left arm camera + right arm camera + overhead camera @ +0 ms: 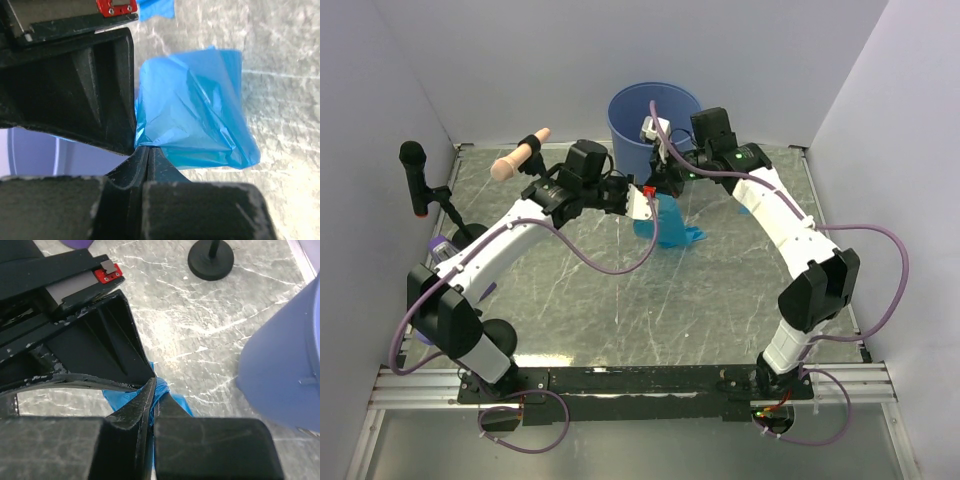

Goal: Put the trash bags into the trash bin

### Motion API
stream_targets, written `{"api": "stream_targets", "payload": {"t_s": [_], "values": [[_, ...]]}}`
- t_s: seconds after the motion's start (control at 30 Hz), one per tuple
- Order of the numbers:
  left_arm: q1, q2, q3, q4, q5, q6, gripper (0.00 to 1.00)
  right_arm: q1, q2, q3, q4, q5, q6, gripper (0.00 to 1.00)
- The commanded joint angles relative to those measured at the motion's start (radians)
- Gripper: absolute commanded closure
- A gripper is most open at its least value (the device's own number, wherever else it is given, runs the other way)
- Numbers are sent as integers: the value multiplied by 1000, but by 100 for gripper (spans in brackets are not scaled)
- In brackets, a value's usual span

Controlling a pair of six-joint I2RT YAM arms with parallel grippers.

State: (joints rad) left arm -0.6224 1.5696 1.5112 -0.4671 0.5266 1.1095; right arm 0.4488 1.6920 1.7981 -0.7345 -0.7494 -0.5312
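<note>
Plain white walls (620, 40) closed in a marbled grey-green table (620, 310) on the left, far and right sides, and a metal rail (620, 385) ran along the near edge. The trash bin (625, 135) stood at the middle of the far edge, close to the back wall. A microphone stand (415, 180) hugged the left wall, with a peach-coloured handle (520, 157) near it. The arms met just in front of the bin. The left gripper (145, 149) had its jaws pressed together on a corner of the trash bag (195, 115). The right gripper (152, 390) was likewise clamped on the blue film, tip to tip with the other. The bag drooped below them, outside the bin and just beside its wall. Whether its lower end touched the table could not be told. The widest run of table lay between the arms and the rail.
</note>
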Motion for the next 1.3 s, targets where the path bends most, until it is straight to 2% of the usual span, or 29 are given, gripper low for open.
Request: {"api": "stream_targets", "payload": {"t_s": [0.0,0.13,0.27,0.4,0.53,0.6,0.7,0.8,0.93,1.0,1.07,1.17,1.27], "values": [[-10,-46,14,130,-55,10,99,28,-26,11,-23,39,-65,100],[13,-10,17,122,-86,-7,99,41,-86,0,-75,-99,-86,100],[16,18,-5,58,-105,-4,99,30,-86,41,-71,-146,-62,100],[15,-28,-34,70,-60,-32,99,34,-66,20,-65,-47,-102,100],[15,-77,-7,79,56,-68,99,36,-40,-71,-1,99,-96,100],[15,-83,3,85,111,-106,100,34,-14,-63,21,105,-76,100],[15,-54,-2,56,81,-99,99,37,12,36,-14,-5,-41,100],[24,-17,-14,18,24,-76,99,39,-8,104,-51,-178,-43,100],[38,12,-11,-65,4,-33,99,15,-69,64,52,-258,75,100],[35,1,4,-94,28,-33,99,14,-60,52,40,-191,41,100],[24,-23,23,-47,42,-95,99,14,-43,23,24,-93,-18,100],[9,-37,59,-9,27,-96,99,21,-20,-22,-26,4,-114,100],[7,-19,113,-10,-29,-70,100,28,-23,-40,-100,1,-168,100]]}}
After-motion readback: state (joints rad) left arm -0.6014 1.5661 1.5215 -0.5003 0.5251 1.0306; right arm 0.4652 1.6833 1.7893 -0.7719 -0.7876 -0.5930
